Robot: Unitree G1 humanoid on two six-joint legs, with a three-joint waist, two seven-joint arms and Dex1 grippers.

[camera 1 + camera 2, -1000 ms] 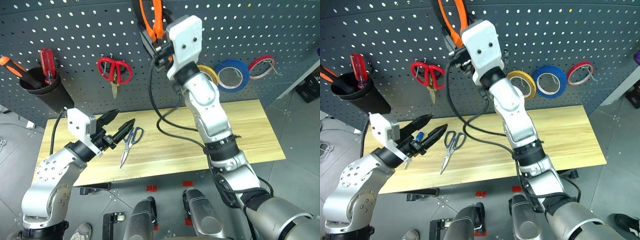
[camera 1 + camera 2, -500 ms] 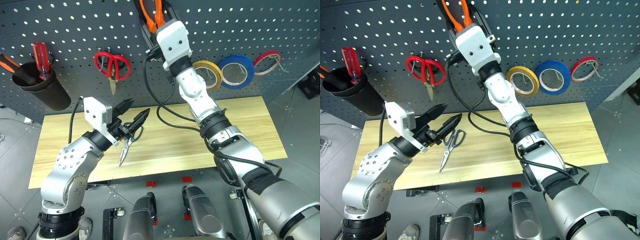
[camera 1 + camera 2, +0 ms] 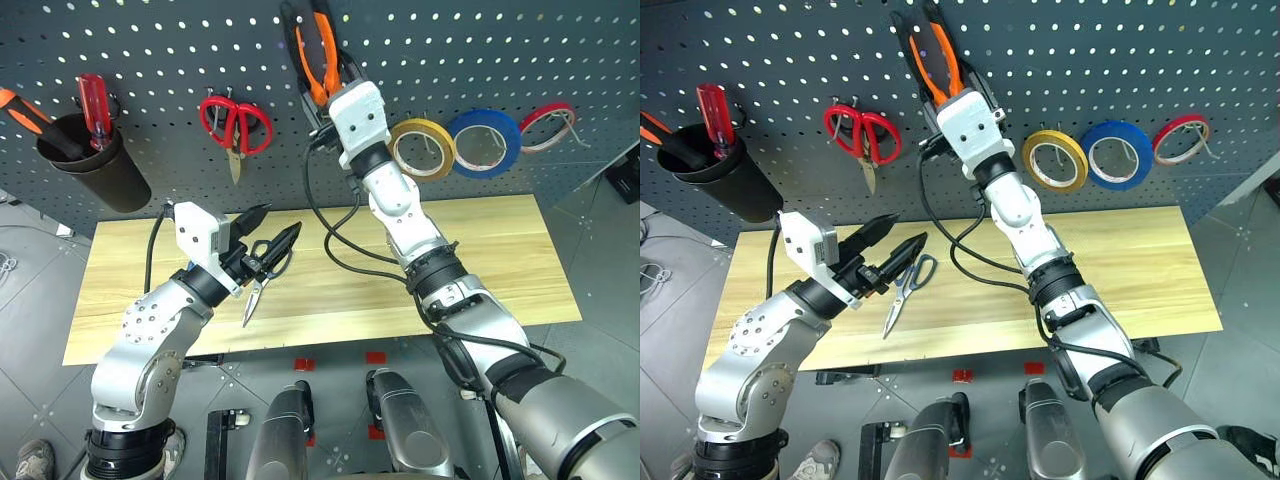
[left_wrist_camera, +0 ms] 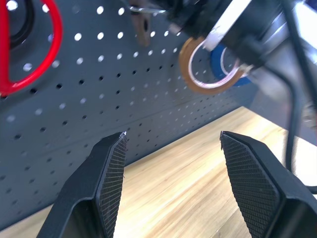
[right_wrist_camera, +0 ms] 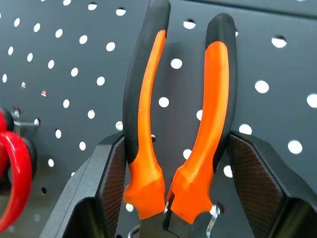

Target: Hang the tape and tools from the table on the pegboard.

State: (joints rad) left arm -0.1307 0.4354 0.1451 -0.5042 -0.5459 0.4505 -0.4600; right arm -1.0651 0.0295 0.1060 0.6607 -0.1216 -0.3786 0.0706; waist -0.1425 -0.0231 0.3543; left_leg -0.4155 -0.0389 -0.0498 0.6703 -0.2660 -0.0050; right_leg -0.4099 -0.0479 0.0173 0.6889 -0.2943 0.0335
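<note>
We've got the pliers [image 5: 181, 124] up vs the pegboard [image 3: 150, 40], handles up, right gripper [image 5: 173, 163] pads squeezing both handles, head near a hook [image 5: 213, 220]. Ease them down til the hook takes the weight, then let go slowly. Left gripper [image 3: 892, 240] gapes empty over the table [image 3: 480, 260]. Scissors [image 3: 903, 292] lie under it; tape [image 3: 421, 148] hangs on the board's right.

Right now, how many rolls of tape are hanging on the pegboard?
3, side by side on the pegboard, right of the right gripper: the yellow tape, then the blue roll, then the red-rimmed roll. None seems hidden.
</note>
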